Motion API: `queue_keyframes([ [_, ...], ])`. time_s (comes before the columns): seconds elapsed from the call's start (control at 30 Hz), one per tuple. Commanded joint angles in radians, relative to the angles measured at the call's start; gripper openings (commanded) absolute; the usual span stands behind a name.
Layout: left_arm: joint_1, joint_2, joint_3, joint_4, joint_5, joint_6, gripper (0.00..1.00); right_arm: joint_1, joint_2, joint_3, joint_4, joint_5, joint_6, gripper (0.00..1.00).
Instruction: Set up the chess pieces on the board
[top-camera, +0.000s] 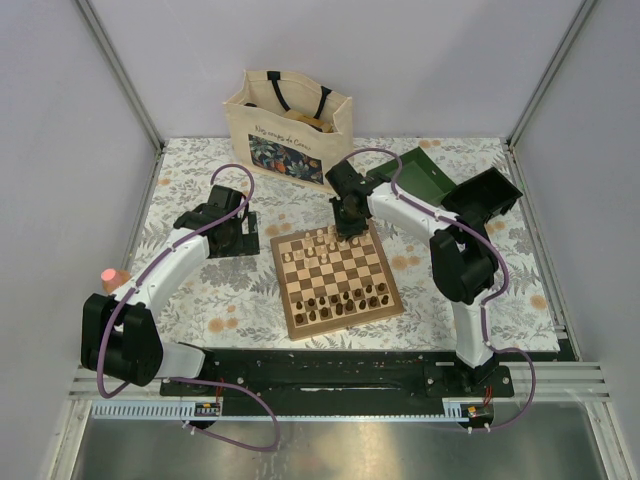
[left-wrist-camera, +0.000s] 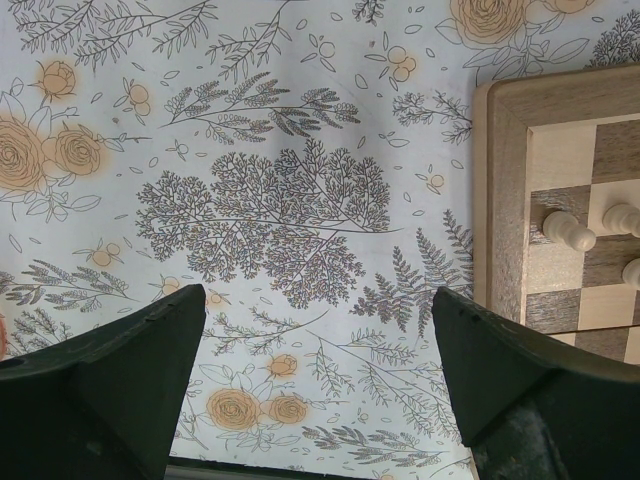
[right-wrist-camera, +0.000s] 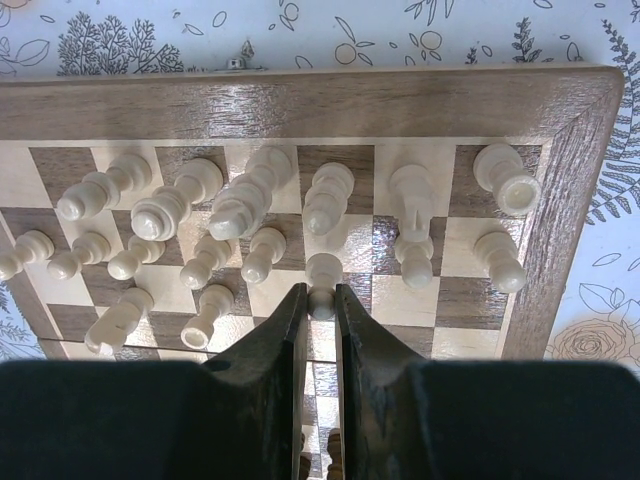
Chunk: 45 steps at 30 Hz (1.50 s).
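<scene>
Floral tablecloth (left-wrist-camera: 300, 150) carries the board (right-wrist-camera: 300, 105); pale pawn (right-wrist-camera: 322, 272) near its 12 o'clock edge looks light, hard, slick, tippy, best pinched at the stem. Right gripper (right-wrist-camera: 320, 293) jaws clamp it; left gripper (left-wrist-camera: 320, 305) gapes empty at board's 9 o'clock.

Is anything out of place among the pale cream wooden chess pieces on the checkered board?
Two pale cream wooden pieces, left in the right wrist view, appear one row ahead of the two cream rows, out of line.

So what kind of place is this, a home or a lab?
Probably a robot test cell: left arm and right arm bolted to a rail, plain walls and metal framing boxing in the table, a chessboard as practice.
</scene>
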<state>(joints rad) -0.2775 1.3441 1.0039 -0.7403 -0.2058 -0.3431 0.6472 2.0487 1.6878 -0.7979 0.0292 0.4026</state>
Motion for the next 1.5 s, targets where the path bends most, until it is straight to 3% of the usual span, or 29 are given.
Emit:
queue_keyframes([
  [0.0,0.003,-0.008,0.013,0.013,0.005,0.012,0.99,0.012,0.019,0.027,0.003,0.028,0.007,0.21],
  [0.43,0.003,-0.003,0.013,0.015,0.008,0.012,0.99,0.012,0.028,0.036,0.003,0.014,0.004,0.31],
  [0.87,0.001,-0.002,0.015,0.013,0.016,0.010,0.99,0.015,-0.116,0.009,-0.007,-0.014,0.007,0.38],
  [1.07,0.001,-0.006,0.016,0.013,0.008,0.012,0.99,0.077,-0.137,-0.022,0.017,-0.055,0.042,0.41],
  [1.47,0.001,-0.011,0.015,0.012,-0.001,0.010,0.99,0.196,-0.029,0.099,-0.012,-0.095,0.004,0.43],
])
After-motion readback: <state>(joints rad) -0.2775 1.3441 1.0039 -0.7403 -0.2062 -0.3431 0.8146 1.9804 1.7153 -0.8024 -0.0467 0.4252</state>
